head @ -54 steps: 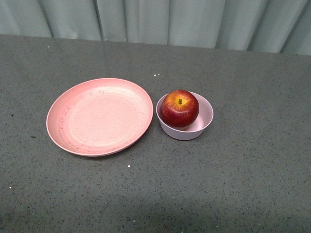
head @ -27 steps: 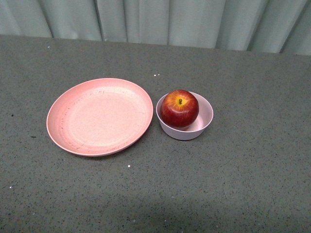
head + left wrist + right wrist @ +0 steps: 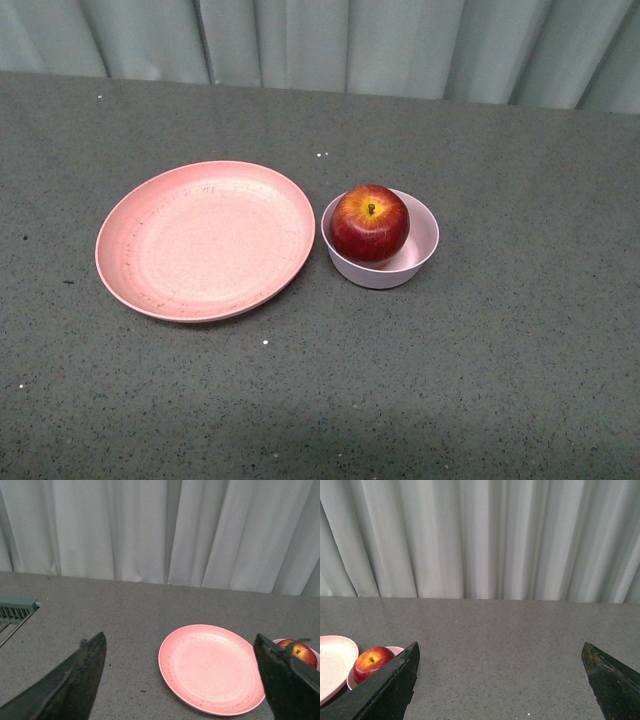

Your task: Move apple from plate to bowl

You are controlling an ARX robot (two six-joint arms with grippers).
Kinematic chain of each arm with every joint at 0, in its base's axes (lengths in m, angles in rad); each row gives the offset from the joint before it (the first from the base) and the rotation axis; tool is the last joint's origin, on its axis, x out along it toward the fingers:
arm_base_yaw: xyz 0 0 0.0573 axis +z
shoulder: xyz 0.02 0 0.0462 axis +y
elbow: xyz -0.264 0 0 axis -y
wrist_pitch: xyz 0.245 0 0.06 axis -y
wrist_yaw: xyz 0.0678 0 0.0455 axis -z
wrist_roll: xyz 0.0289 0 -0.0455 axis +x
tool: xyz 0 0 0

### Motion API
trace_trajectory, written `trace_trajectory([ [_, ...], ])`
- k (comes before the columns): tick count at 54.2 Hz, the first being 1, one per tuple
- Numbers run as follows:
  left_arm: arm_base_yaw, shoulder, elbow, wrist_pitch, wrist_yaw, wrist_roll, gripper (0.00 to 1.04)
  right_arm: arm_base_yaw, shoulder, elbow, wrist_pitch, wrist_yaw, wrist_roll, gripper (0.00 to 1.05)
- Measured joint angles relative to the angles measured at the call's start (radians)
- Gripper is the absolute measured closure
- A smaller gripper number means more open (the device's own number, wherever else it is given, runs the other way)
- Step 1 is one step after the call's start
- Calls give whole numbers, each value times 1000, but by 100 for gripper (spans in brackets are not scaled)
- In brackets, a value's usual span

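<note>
Showing only in wrist views: hands point(image 3: 180, 655) point(image 3: 500, 667).

No readable text, label or sign anywhere

Dark, tapered, scuffed fingers point(image 3: 80, 680) on each end effector

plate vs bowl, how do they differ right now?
The plate is wide and shallow; the bowl is small and deep. The plate is salmon pink with faint specks; the bowl is paler and plain. The plate holds nothing; the bowl holds the apple, stem up. Both are round, pinkish, and sit side by side on the grey table.
</note>
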Motion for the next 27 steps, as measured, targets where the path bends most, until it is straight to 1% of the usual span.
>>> trace_trajectory([
  [1,0,0,0,0,0,1,5,0,0,0,0,0,0,9],
  [5,0,0,0,0,0,2,7,0,0,0,0,0,0,9],
  [27,0,0,0,0,0,3,7,0,0,0,0,0,0,9],
])
